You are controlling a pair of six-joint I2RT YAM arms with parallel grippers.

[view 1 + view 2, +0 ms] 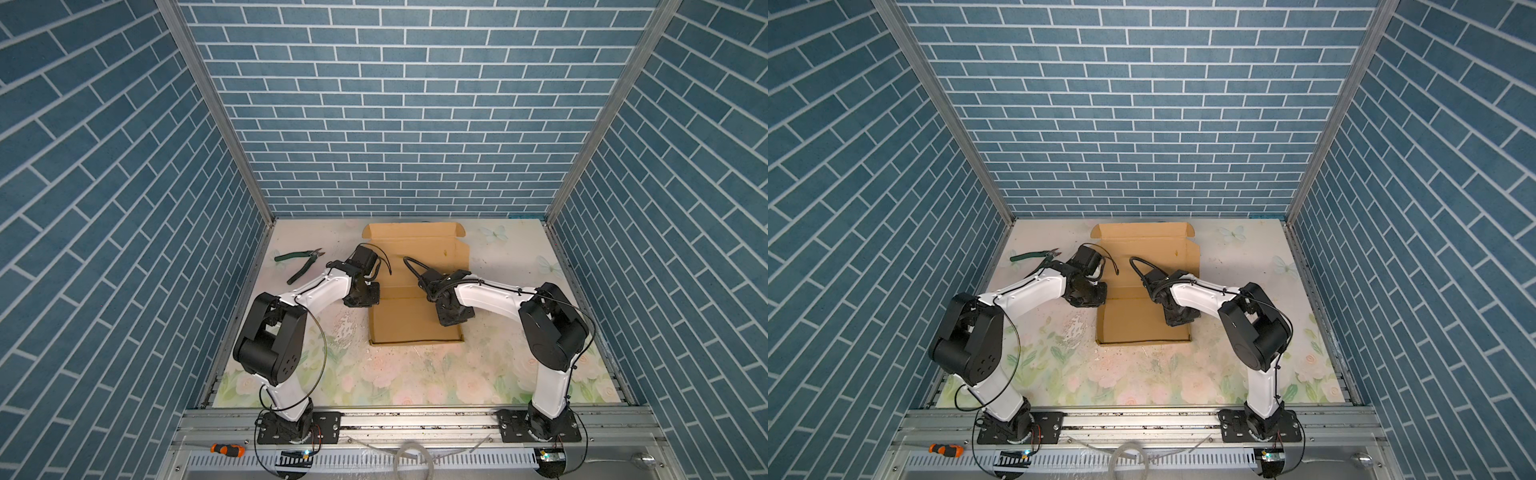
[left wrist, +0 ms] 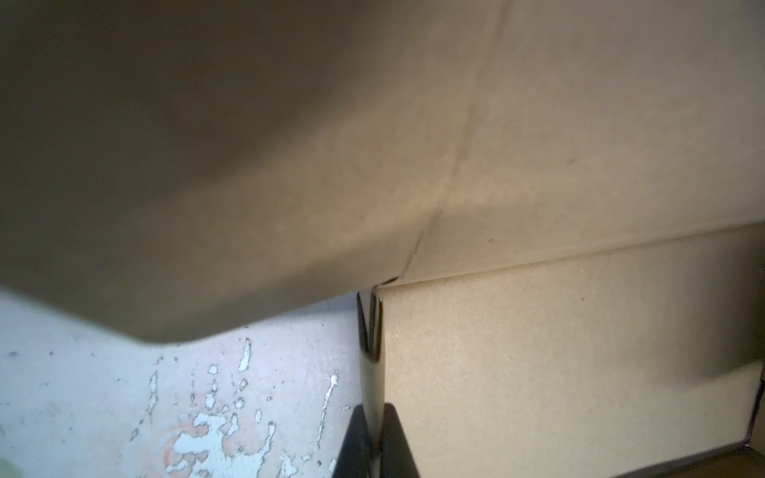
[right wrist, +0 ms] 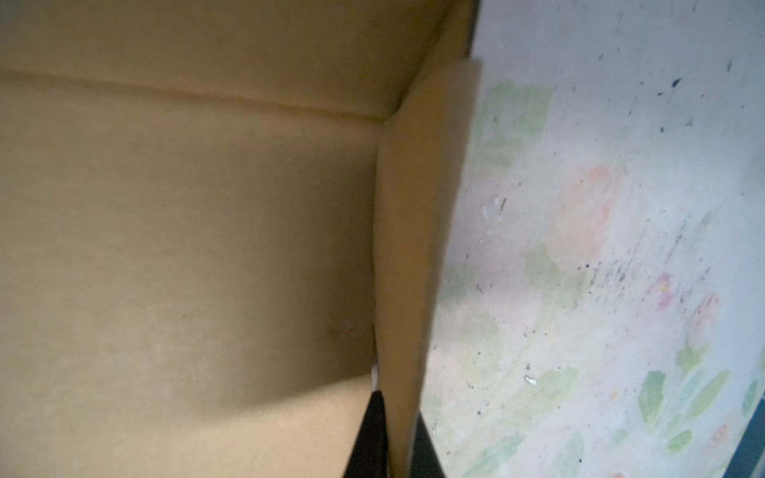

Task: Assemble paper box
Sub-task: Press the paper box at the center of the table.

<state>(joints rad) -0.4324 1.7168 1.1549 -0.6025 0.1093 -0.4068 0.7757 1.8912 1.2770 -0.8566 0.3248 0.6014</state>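
**Left arm** (image 1: 322, 291) and **right arm** (image 1: 488, 297): white link shells joined by black housings (image 1: 270, 332). The left elbow housing has a cluster of small round holes. Thin black cables (image 1: 409, 262) loop between the links and are tied along the shells. Each base stands on a black plate (image 1: 330, 432) with screws. **Left gripper** (image 2: 374, 414) and **right gripper** (image 3: 399, 414): matte black, wedge-shaped fingers.

Floral table (image 1: 415, 382) bears paper box (image 1: 403, 326) and pliers (image 1: 309, 259).
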